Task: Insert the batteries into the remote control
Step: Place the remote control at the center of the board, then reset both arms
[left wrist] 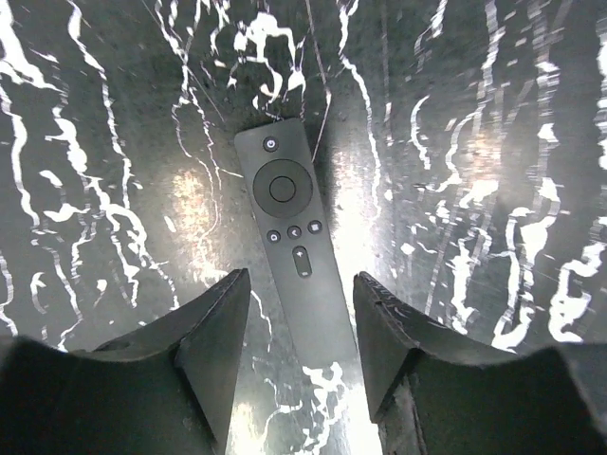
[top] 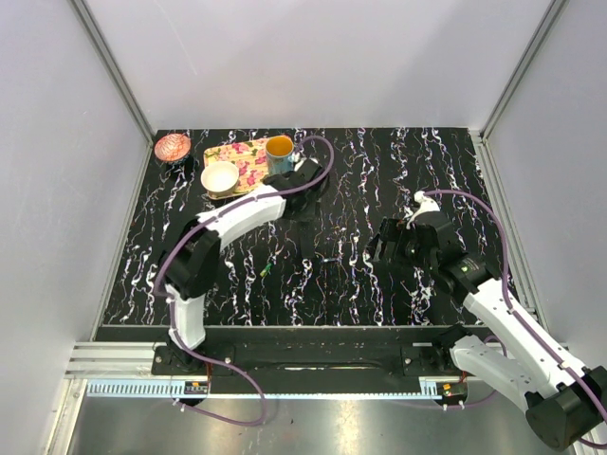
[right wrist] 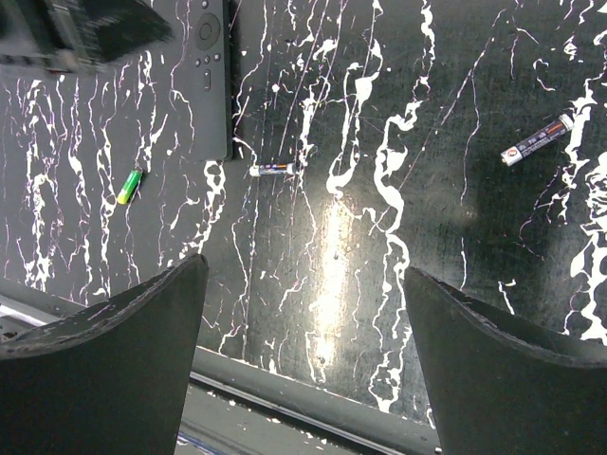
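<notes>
The remote control lies buttons-up on the tabletop at mid-frame, untouched between the parted fingers of the left pincer. The batteries lie loose nearby. The right pincer is held wide apart, empty. Loading is judged not begun — the remote must first be flipped so its recess is exposed.

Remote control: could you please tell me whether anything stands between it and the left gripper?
Nothing visible does. The remote control lies buttons up on the table, its near end between the left gripper's open fingers, with a gap on each side.
</notes>
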You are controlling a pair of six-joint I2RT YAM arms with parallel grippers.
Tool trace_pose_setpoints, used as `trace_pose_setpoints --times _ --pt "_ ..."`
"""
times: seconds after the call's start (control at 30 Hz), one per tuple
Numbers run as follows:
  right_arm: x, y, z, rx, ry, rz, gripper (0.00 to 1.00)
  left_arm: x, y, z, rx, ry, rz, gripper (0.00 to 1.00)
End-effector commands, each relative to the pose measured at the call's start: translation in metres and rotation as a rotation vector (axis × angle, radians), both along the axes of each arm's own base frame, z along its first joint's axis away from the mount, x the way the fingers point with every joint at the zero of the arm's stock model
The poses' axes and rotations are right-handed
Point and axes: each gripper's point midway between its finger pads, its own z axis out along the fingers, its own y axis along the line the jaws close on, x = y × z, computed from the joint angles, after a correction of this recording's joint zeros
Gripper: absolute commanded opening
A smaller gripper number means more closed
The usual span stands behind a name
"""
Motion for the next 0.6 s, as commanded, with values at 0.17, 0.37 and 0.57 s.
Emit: trace_pose_setpoints --times 0.17,0.37,0.57 --pt "-0.003 -0.006 0.003 -0.008 -0.015 -0.012 0.94 -0.038 0.075 0.118 -0.213 -0.331 0.040 0.83" --pt "0.002 -0.003 0.008 0.003 -0.040 -0.009 0.94 -0.065 0.170 0.134 -0.293 -0.416 0.267 0.99" --pt "0.011 0.001 0.010 -0.001 -0.047 -0.006 0.94 -0.072 0.182 0.134 -0.285 -0.422 0.338 0.99"
